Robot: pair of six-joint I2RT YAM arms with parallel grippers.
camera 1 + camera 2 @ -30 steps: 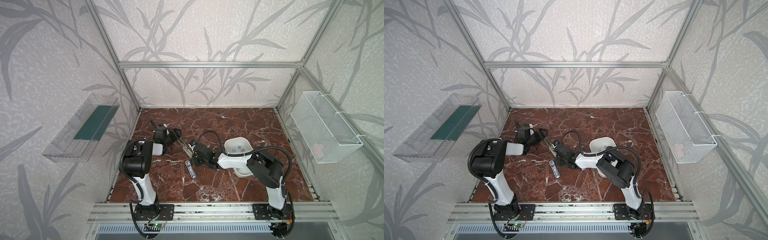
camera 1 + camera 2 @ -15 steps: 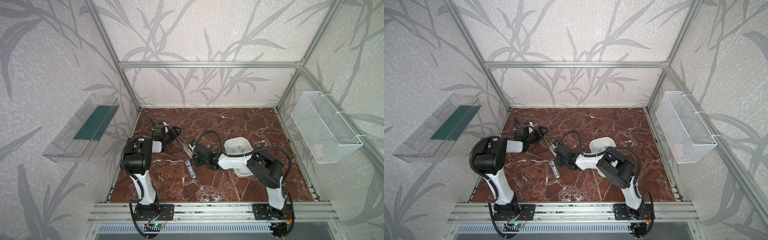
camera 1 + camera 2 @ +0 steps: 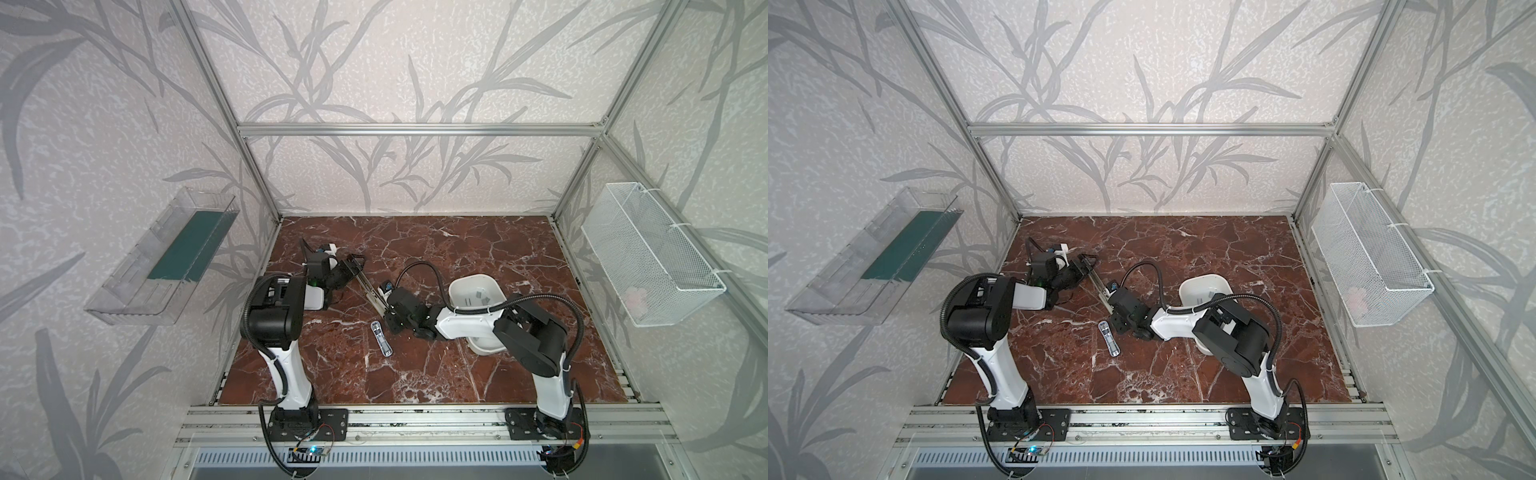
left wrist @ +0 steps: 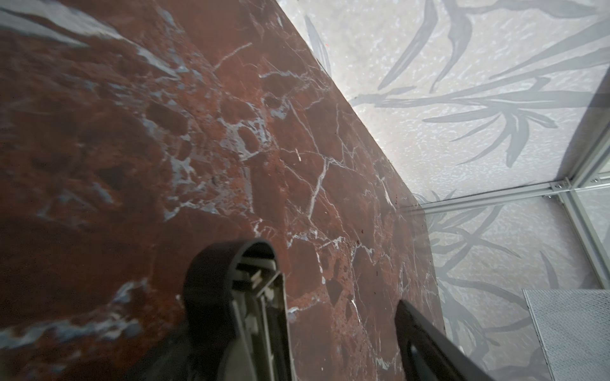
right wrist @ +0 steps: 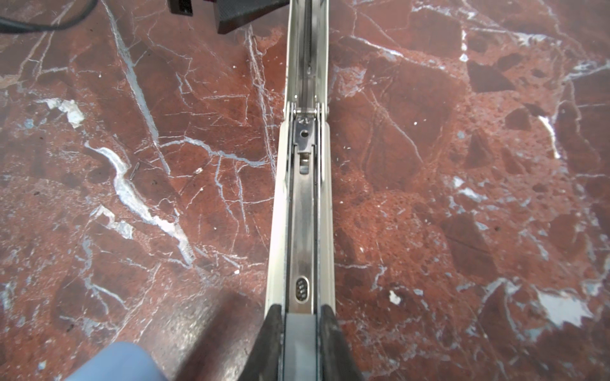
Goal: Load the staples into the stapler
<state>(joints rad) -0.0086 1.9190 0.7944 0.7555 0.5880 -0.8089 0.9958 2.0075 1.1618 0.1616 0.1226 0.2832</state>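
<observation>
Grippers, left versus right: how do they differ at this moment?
The right gripper is shut on the pale end of the stapler; the left gripper stands wide open by its black end. The right gripper sits near the middle of the table, the left gripper near its left edge. Both are at an end of the opened stapler.

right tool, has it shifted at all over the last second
No. The right tool stays shut on the stapler at its near end, in the same spot left of the white tub.

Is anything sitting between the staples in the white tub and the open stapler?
No loose object does. Only the right gripper, fingers shut on the stapler's end, lies between it and the staples in the white tub.
</observation>
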